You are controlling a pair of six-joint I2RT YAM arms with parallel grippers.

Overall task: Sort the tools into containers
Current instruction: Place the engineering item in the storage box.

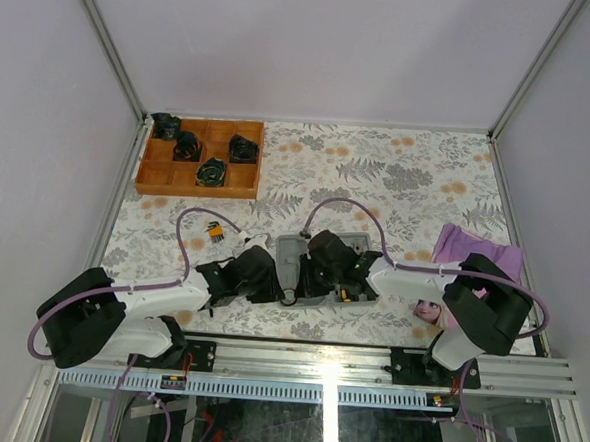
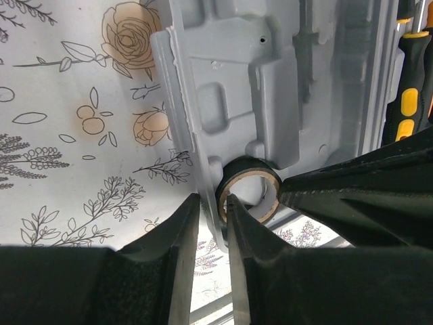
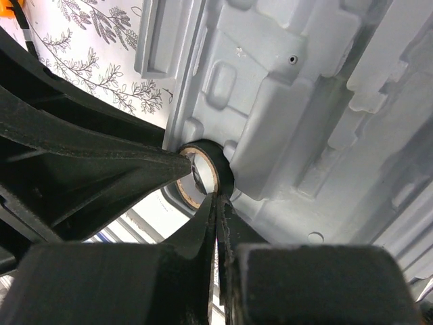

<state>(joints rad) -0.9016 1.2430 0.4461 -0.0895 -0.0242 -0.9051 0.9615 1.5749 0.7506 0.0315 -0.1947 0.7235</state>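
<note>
The grey case [image 1: 291,253] lies open mid-table, its moulded recesses [image 2: 230,81] [image 3: 291,101] facing up. A black tape roll [image 2: 252,168] [image 3: 224,168] with a tan core lies flat at the case's near corner. My right gripper [image 3: 218,198] is shut, its tips against the roll's outside. My left gripper [image 2: 210,203] stands narrowly open. One of its fingers is outside the case wall and the other is inside the roll's ring. A black-and-yellow tool handle [image 2: 408,108] lies at the case's right side.
A wooden divided tray [image 1: 147,182] at the back left holds several black rolls. A small orange-and-black item [image 1: 214,231] lies on the floral cloth left of the case. A pink cloth [image 1: 479,250] sits at the right, by the right arm.
</note>
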